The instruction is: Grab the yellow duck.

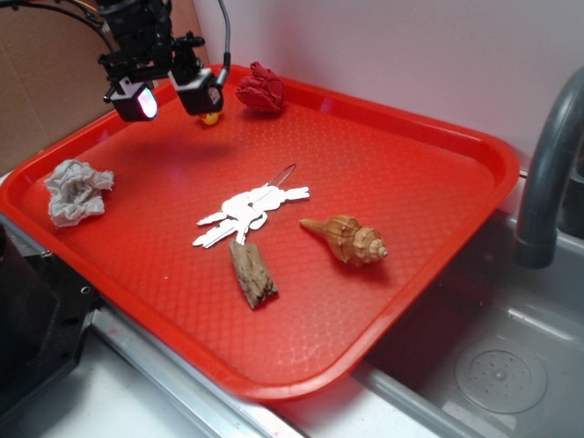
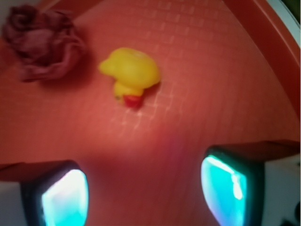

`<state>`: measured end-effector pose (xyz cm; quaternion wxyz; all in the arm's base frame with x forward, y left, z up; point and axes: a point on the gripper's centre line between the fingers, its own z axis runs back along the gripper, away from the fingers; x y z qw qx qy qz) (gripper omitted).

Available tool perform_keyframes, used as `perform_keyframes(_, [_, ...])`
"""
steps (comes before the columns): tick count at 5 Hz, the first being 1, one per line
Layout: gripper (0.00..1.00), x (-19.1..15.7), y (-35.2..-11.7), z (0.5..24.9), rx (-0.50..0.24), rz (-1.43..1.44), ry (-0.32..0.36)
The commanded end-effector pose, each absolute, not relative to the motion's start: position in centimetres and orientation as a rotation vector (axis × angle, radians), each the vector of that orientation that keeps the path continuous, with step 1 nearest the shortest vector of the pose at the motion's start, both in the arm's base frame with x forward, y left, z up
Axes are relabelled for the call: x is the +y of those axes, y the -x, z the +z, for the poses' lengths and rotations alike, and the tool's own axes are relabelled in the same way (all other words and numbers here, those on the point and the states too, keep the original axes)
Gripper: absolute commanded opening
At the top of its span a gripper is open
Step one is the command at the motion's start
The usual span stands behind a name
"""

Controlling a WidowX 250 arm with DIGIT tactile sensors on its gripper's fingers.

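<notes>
Near the far left corner of the red tray, the yellow duck lies on the tray floor, ahead of the hand and between the lines of its fingers, which stand apart with nothing between them. The hand hangs above the tray, not touching the duck. Just beside the duck sits a dark red wad of cloth. The tray also holds a grey crumpled wad, white keys, a piece of bark and a brown spiral seashell.
</notes>
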<state>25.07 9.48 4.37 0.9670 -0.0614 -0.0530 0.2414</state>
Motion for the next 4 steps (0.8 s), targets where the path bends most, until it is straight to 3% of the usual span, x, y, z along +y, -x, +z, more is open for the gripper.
perform_keyframes(1, [1.0,11.4,-30.6,3.5,-0.174,0.467,0.076])
perform_keyframes(2, [1.0,11.0,-32.2,2.6,-0.191,0.47,0.072])
perform_keyframes(3, [1.0,10.3,-30.9,1.9,-0.182,0.469,0.052])
perform_keyframes(4, [0.0,9.8,-29.4,2.1,-0.156,0.464,0.047])
